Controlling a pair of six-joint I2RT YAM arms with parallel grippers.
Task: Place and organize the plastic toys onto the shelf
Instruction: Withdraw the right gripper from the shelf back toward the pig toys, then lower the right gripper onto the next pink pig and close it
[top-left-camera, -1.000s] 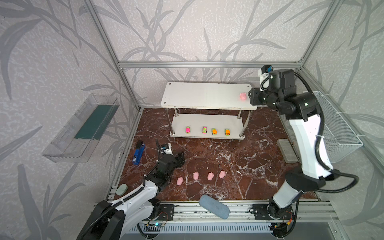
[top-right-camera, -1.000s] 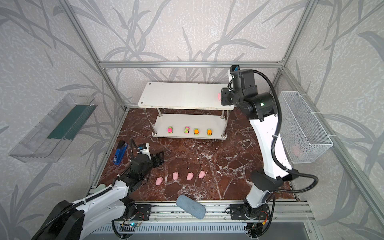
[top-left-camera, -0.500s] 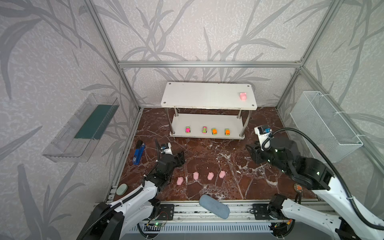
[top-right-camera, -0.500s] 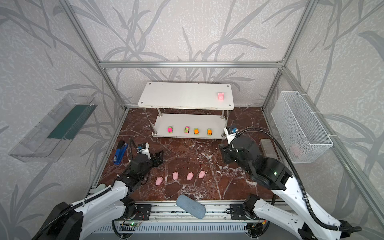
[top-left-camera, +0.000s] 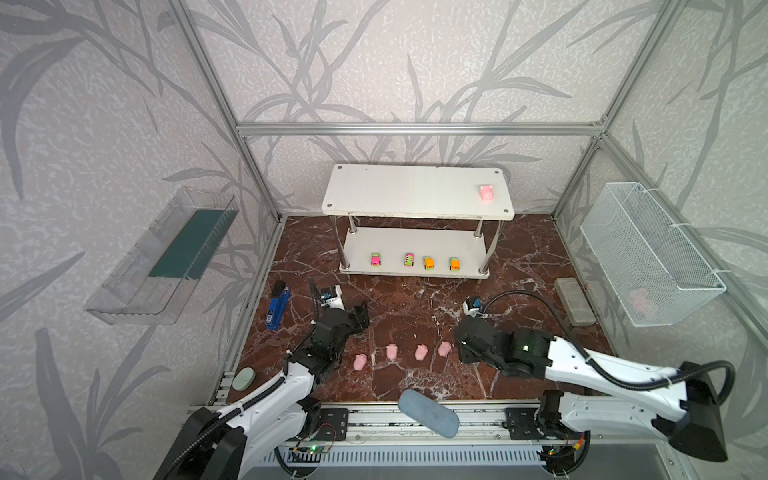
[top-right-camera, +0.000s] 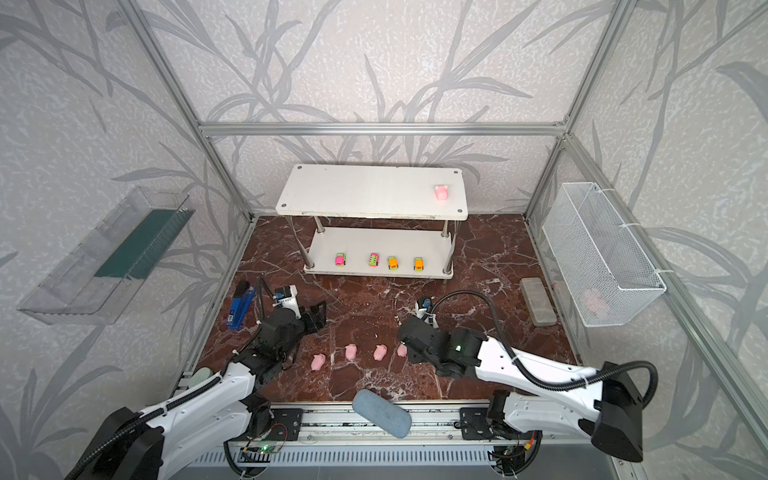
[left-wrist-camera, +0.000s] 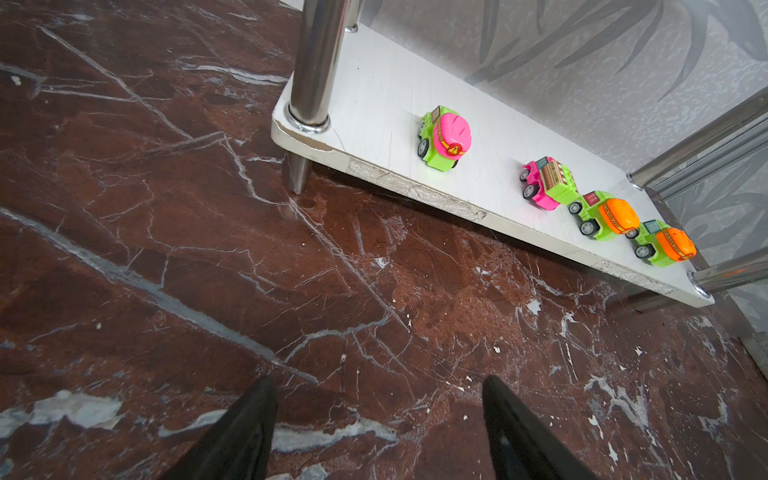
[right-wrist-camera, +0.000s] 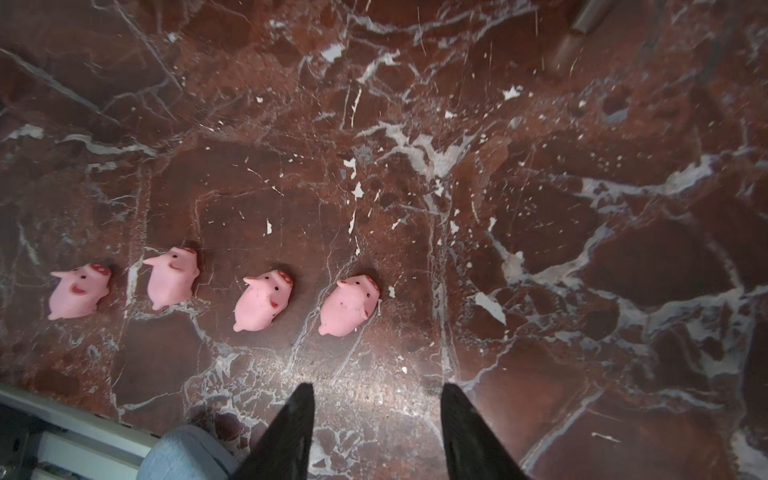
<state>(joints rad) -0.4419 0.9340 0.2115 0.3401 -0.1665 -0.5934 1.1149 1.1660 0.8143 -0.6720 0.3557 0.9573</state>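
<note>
Both empty: left fingers (left-wrist-camera: 245, 432) wide apart, right fingers (right-wrist-camera: 286, 436) narrower, near 4 pigs (right-wrist-camera: 349, 305) on marble floor (right-wrist-camera: 540, 208).

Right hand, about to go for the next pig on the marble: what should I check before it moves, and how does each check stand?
1. Right hand open and empty: ok.
2. Right hand around the nearest pig: not ok, the pig lies ahead of it, untouched.
3. Nearest pig apart from its neighbour: ok.
4. Left hand open, empty, clear of that pig: ok.
5. Free room on the shelf top board beside the placed pig: ok.
</note>
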